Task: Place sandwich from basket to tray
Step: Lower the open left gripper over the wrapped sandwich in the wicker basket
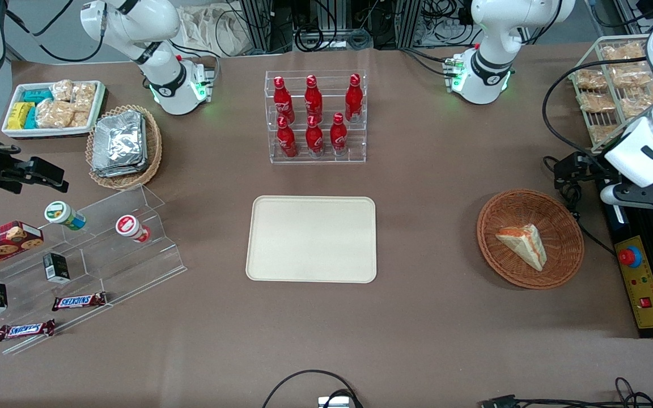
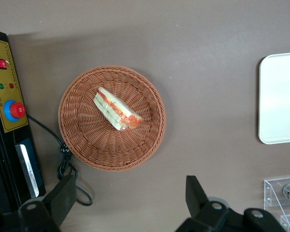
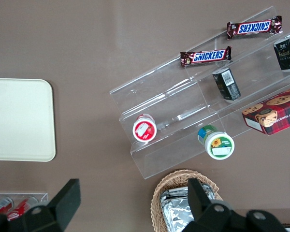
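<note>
Nearest the front camera, the brown counter (image 1: 428,317) carries two chocolate bars (image 1: 79,301) on a clear stepped stand (image 1: 151,249) toward the parked arm's end.

Farther from the camera, at counter centre, lies the tray (image 1: 311,238), cream-beige, flat and bare. Well apart from it, toward the working arm's end, sits the basket (image 1: 559,221), round and reddish-brown. The sandwich (image 1: 524,243) lies inside the basket, on its weave; seen from the front its point is toward 5 o'clock and its striped filling edge faces the working arm's end. In the left wrist view the sandwich (image 2: 117,109) lies near the middle of the basket (image 2: 82,135), touching nothing else.

The gripper (image 2: 128,198) hangs above the counter just beside the basket rim, not over the sandwich. Its fingers (image 2: 195,193) stand wide apart and hold nothing. A yellow control panel with a red button (image 1: 630,256) sits near the basket at the counter's edge, at roughly 3 o'clock from it.

Farthest from the camera, at 12 o'clock from the tray, a clear rack holds red bottles (image 1: 313,116).
</note>
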Robot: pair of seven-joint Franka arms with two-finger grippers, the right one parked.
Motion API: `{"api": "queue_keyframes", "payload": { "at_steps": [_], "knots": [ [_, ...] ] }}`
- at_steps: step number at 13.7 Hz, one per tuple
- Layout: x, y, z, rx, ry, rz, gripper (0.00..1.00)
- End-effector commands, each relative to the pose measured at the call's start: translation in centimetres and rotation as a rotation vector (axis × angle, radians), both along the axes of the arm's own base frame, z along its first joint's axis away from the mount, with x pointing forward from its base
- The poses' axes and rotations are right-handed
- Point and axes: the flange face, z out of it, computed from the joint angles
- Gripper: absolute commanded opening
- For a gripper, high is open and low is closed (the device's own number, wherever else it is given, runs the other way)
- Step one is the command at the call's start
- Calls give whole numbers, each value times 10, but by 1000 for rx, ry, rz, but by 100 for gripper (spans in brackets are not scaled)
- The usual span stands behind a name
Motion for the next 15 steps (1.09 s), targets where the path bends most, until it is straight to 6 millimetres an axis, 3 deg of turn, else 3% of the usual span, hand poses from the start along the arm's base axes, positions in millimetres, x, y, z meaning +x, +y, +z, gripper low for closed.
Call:
{"api": "queue_keyframes", "payload": {
  "at_steps": [1,2,3,6,9,14,15],
  "knots": [
    [11,-2,2,-1,30,3,100],
    [18,-2,-8,-4,45,7,100],
    [23,-3,-5,-1,36,7,100],
    [29,6,-45,9,99,145,100],
    [27,9,-90,16,57,371,100],
    [16,12,-186,-5,-59,595,100],
    [12,21,-209,-7,-63,635,100]
  ]
}}
